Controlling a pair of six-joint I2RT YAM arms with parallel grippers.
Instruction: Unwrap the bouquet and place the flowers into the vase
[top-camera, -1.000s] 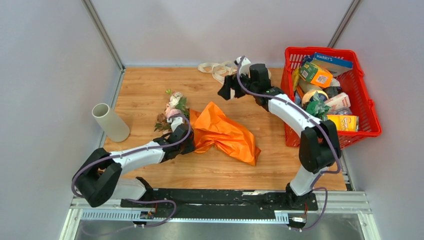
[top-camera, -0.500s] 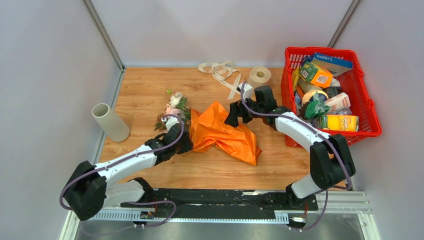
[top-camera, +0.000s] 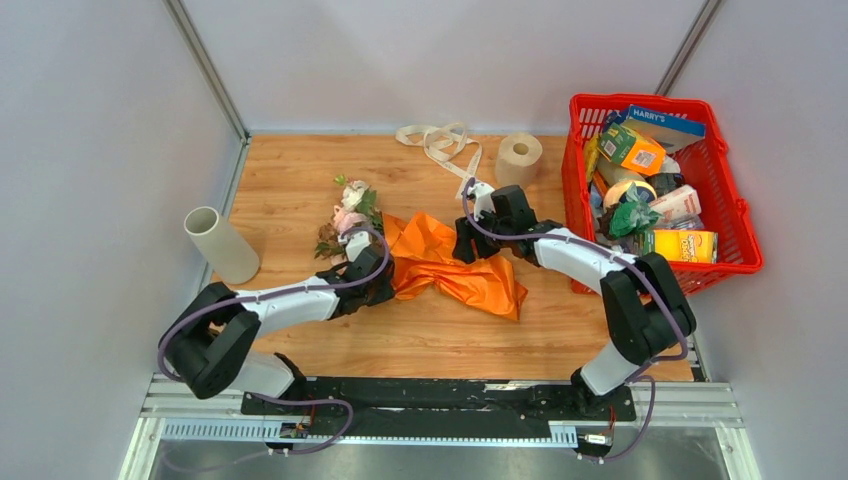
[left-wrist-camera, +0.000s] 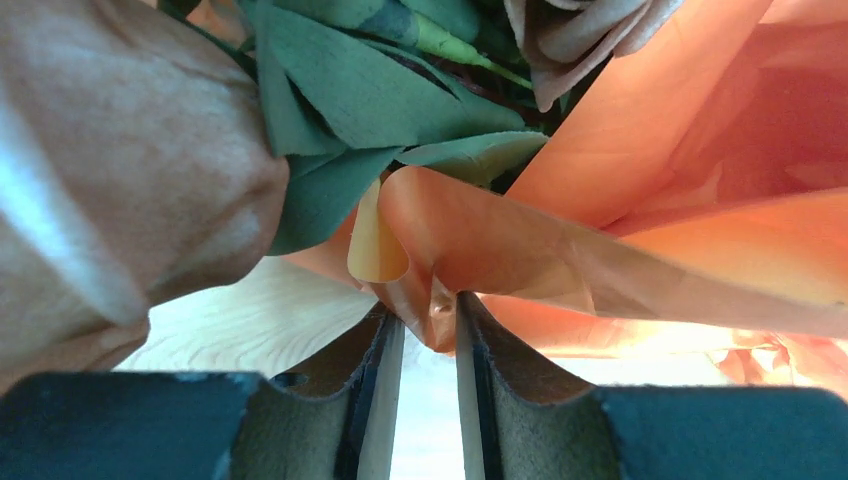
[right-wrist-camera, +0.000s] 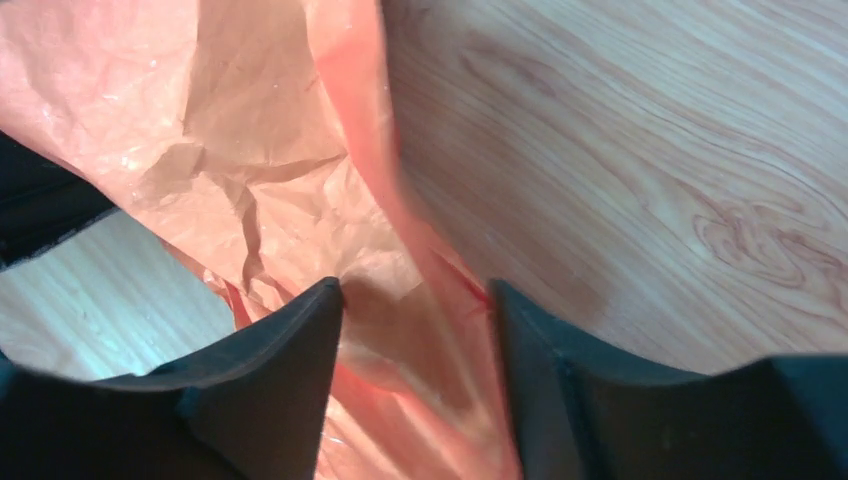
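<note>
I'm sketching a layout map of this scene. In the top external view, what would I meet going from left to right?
vase → flowers → orange wrapping paper → red basket. The ribbon and the toilet paper roll lie farther back and overlap the paper sideways, so they are left out.

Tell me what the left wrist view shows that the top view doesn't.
Only the left wrist: a fold of the orange paper lying between the fingertips of the left gripper, green leaves above. Only the top: the vase at far left, the ribbon, the paper roll, the red basket, and the right gripper on the paper. Both: the orange paper and the flowers.
</note>
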